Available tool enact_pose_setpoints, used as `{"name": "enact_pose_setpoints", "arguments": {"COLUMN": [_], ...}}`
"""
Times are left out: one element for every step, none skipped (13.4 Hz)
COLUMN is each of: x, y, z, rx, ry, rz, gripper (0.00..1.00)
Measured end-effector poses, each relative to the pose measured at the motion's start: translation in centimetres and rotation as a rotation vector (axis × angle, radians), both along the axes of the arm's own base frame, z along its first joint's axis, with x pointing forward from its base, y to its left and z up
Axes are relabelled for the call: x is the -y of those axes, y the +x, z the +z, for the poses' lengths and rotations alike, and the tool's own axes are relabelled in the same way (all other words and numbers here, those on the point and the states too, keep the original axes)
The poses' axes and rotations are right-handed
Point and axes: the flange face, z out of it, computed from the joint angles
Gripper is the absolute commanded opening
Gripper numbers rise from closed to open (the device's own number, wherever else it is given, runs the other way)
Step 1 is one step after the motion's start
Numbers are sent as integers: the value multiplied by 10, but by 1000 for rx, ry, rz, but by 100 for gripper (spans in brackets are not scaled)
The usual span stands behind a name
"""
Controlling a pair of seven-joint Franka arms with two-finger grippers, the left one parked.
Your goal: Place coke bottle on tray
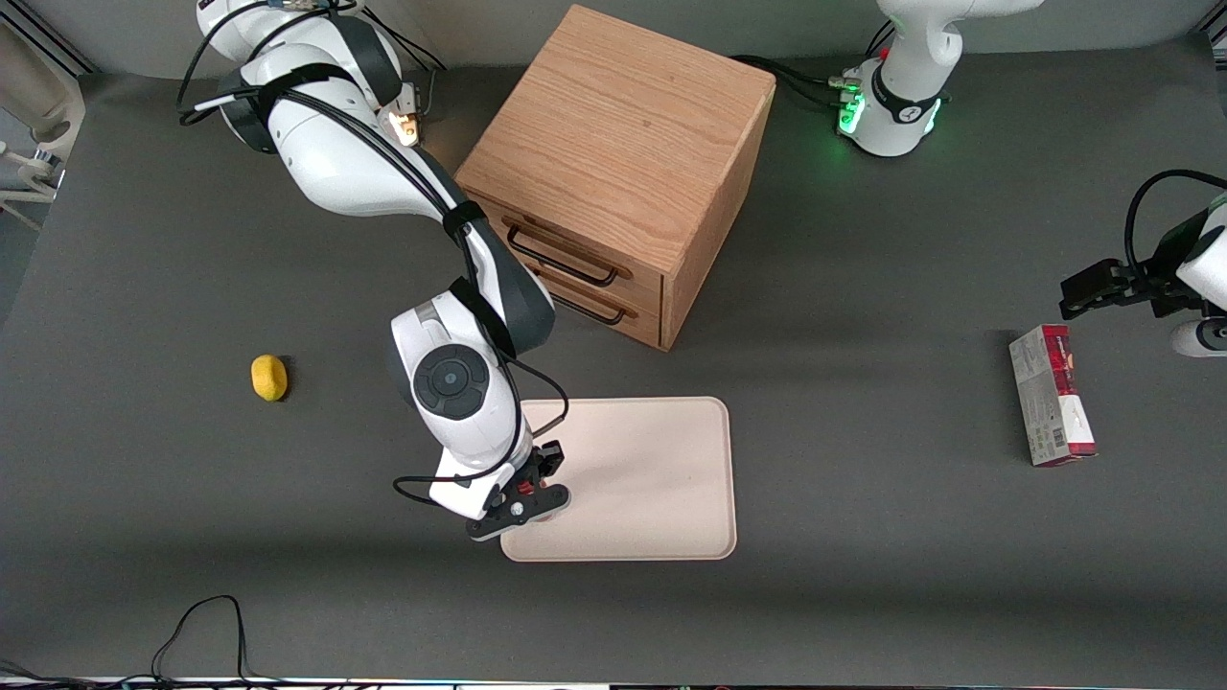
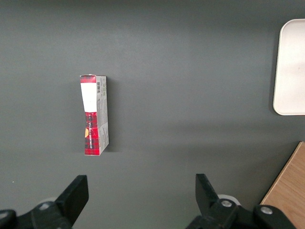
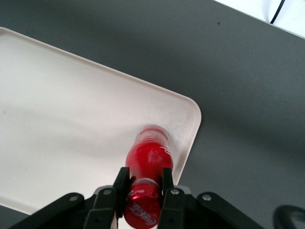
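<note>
Even overhead light, soft shadows, perhaps slight blur near edges.

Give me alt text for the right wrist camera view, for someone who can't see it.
The gripper is shut on the neck of the coke bottle, holding it over a corner of the tray; whether the bottle's base touches the tray is unclear. Dark grey table surrounds the tray.

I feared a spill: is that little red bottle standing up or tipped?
Upright: the coke bottle stands base-down on the tray, near a corner, gripper jaws clamping its neck.
</note>
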Motion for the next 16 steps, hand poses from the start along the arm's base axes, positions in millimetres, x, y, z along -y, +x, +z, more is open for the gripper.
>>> {"name": "enact_pose_setpoints", "arguments": {"x": [0,0,0,0,0,0,-1,-1,-1,1,5,9,14,20,27,36], "y": [0,0,1,1,1,1,1,2,1,-3,-8,-15,-23,-33,-42,-50], "z": [-2,-3,-3,-3,-3,-2,2,10,24,44,68,97,126,156,181,202], "rx": [-1,0,1,1,2,4,10,20,27,17,4,-6,-17,-26,-36,-52], "ry": [0,0,1,2,2,4,7,13,17,11,4,-2,-8,-13,-18,-28], "rz": [0,-1,-1,-2,-2,-2,-2,-2,-2,-5,-10,-14,-19,-24,-30,-38], "gripper": [71,96,100,100,100,100,100,100,100,100,100,100,100,100,100,100]}}
